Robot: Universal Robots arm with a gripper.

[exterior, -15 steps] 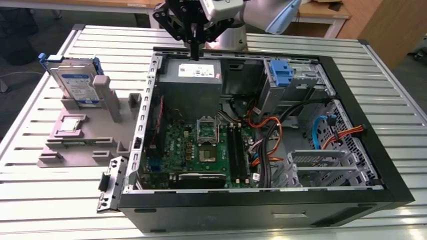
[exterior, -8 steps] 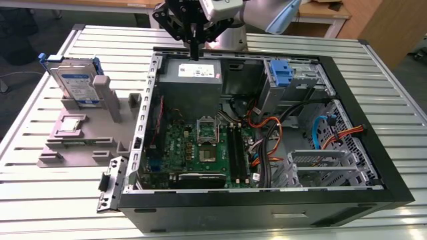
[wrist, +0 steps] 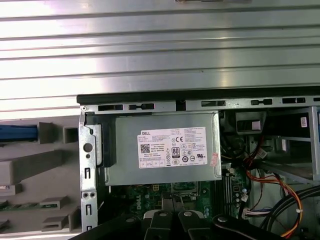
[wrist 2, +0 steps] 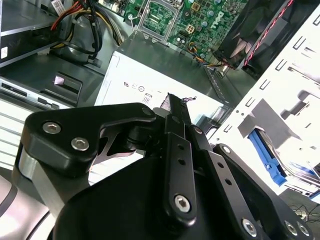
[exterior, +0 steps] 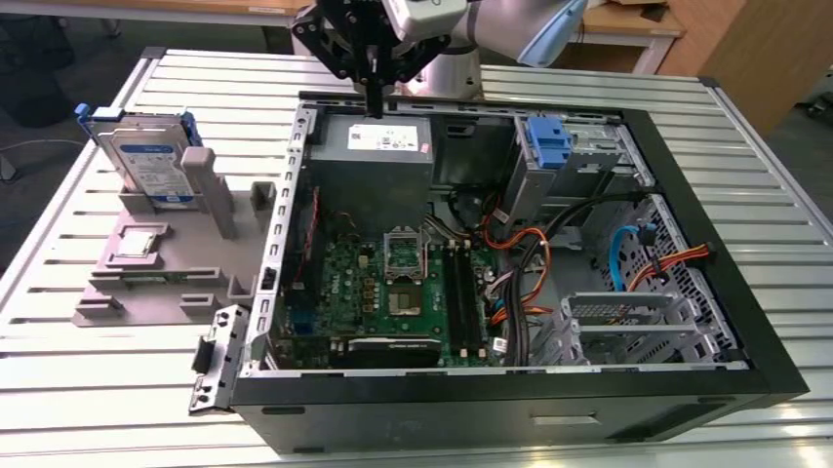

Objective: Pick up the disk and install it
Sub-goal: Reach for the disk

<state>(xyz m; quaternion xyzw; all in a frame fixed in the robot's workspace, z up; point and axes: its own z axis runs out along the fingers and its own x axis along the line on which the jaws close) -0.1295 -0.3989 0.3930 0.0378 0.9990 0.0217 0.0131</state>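
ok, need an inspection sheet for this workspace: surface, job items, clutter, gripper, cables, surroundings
Surface: ribbed metal table carrying an open computer case and a grey fixture.
Job's things: the disk stands upright in the fixture, outside the case, untouched.
Clutter: small flat square part lying on the fixture.
Gripper: gripper shut and empty, over the grey power supply box, well apart from the disk.
Cables: orange and black cables loose inside the case.
Surroundings: wooden furniture beyond the table.
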